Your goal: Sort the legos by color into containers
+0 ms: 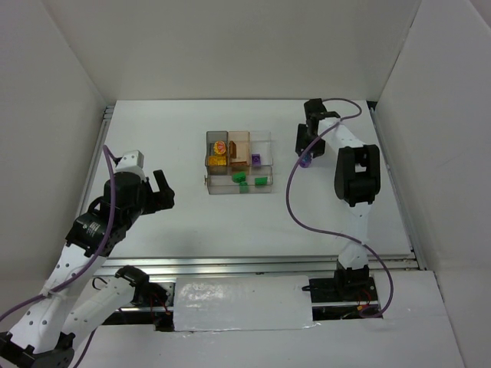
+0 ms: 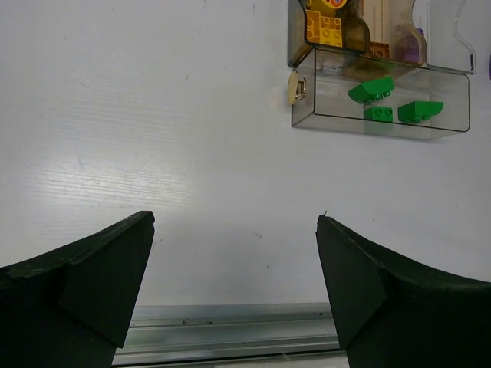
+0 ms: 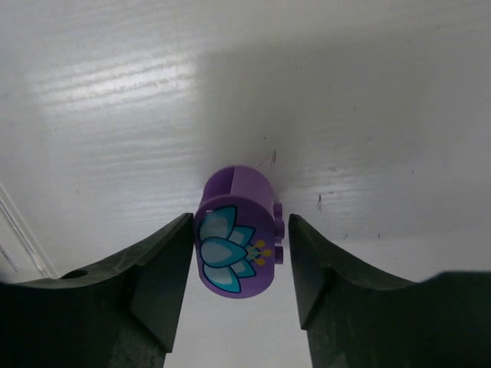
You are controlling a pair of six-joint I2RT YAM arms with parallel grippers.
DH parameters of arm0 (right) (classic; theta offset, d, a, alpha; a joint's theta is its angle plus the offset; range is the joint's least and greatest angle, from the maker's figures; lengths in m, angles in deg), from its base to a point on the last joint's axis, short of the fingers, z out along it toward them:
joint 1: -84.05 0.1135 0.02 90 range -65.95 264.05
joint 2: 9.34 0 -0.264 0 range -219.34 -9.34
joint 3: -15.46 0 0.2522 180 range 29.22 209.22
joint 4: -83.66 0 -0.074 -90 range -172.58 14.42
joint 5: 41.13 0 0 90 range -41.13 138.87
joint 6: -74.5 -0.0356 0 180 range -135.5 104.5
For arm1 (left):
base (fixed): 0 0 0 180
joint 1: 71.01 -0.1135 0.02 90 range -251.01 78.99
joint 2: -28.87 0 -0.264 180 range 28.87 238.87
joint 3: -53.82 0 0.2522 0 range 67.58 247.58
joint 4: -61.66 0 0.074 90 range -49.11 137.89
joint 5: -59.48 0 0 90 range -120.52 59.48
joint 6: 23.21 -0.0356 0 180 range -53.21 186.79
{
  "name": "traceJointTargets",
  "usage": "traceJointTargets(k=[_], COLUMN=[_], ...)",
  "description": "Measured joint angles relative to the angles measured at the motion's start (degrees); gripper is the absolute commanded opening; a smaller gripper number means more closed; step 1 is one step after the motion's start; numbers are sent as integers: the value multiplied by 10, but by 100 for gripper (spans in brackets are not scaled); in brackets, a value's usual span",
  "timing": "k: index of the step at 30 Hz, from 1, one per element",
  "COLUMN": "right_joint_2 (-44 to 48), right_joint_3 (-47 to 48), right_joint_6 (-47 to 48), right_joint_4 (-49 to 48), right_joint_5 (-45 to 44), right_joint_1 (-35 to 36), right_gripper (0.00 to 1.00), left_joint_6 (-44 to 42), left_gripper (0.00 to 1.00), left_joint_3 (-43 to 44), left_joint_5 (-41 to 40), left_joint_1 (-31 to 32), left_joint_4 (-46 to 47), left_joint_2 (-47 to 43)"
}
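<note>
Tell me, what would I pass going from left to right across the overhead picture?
Left claw → clear tray → right claw, gripping a purple brick.

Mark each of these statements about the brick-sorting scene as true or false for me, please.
1. The right gripper grips a purple round plastic brick printed with a flower. True.
2. The left gripper holds a green brick. False: its jaws stand open with nothing between them, above the white table.
3. Three green studded bricks lie in the long clear compartment of the transparent plastic tray. True.
4. The yellow studded brick lies on the table outside the tray. False: it sits in the grey-tinted compartment.
</note>
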Motion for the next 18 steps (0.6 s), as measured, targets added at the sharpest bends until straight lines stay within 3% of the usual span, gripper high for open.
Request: traceJointTargets(k=[2, 6, 10, 13, 16, 18], right_joint_2=[-13, -18, -33, -40, -46, -51], right_joint_3=[28, 43, 65, 66, 73, 84], right_joint_6=[0, 1, 3, 3, 6, 7], right_joint_4=[10, 30, 52, 65, 80, 90], right_joint_5=[2, 7, 11, 15, 22, 28], right_joint_1=[-2, -4, -4, -4, -6, -7], right_gripper=[57, 69, 72, 68, 56, 40], left_joint_6=[0, 0, 0, 0, 0, 0], left_gripper=[100, 100, 100, 99, 100, 99], left_joint_3=[0, 0, 0, 0, 0, 0], left_joint_5=[1, 1, 1, 1, 1, 1], left_joint_1=[0, 0, 0, 0, 0, 0], left_joint_4=[0, 0, 0, 0, 0, 0], left_joint_2=[0, -3, -7, -7, -7, -7])
